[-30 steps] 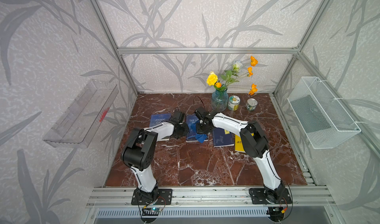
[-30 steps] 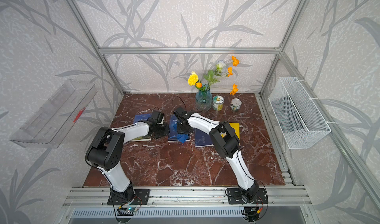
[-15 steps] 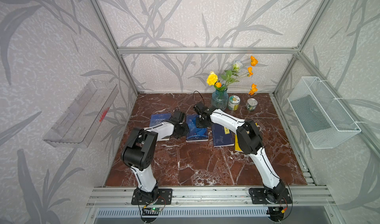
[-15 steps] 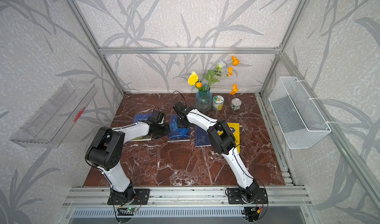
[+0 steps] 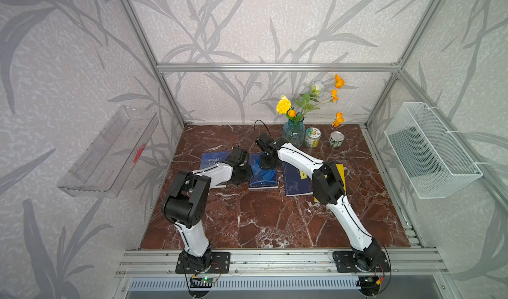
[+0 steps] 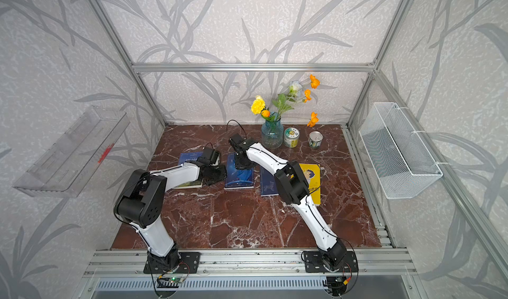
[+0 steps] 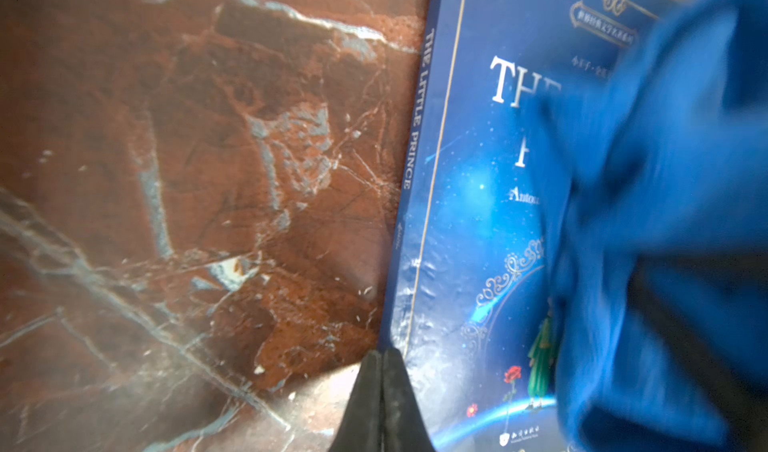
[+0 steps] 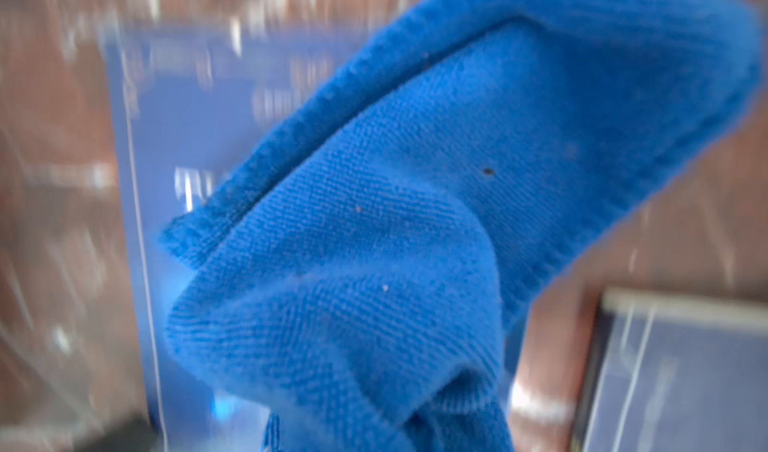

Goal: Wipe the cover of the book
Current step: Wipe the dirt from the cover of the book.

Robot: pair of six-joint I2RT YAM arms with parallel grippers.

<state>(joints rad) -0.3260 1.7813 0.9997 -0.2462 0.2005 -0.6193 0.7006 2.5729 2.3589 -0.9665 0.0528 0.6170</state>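
The book (image 5: pixel 263 180) (image 6: pixel 238 179) is blue, titled The Little Prince, and lies flat mid-table. My right gripper (image 5: pixel 266 165) (image 6: pixel 242 165) points down over the far half of its cover, shut on a blue cloth (image 8: pixel 374 221) (image 7: pixel 665 221). The cloth hangs onto the cover and hides the right fingers in the right wrist view. My left gripper (image 7: pixel 382 356) (image 5: pixel 245 174) is shut with nothing in it. Its tips rest at the near corner of the book's spine (image 7: pixel 415 147).
An Animal Farm book (image 5: pixel 213 160) lies under the left arm. A dark blue book (image 5: pixel 295 181) and a yellow book (image 5: pixel 341 171) lie to the right. A flower vase (image 5: pixel 294 132) and two cans (image 5: pixel 312 137) (image 5: pixel 336 139) stand at the back. A wire basket (image 5: pixel 431 152) hangs on the right wall, a clear tray (image 5: pixel 107 152) on the left.
My right gripper has dragged the cloth along the cover from the book's near part to its far part. The left arm has stayed in place.
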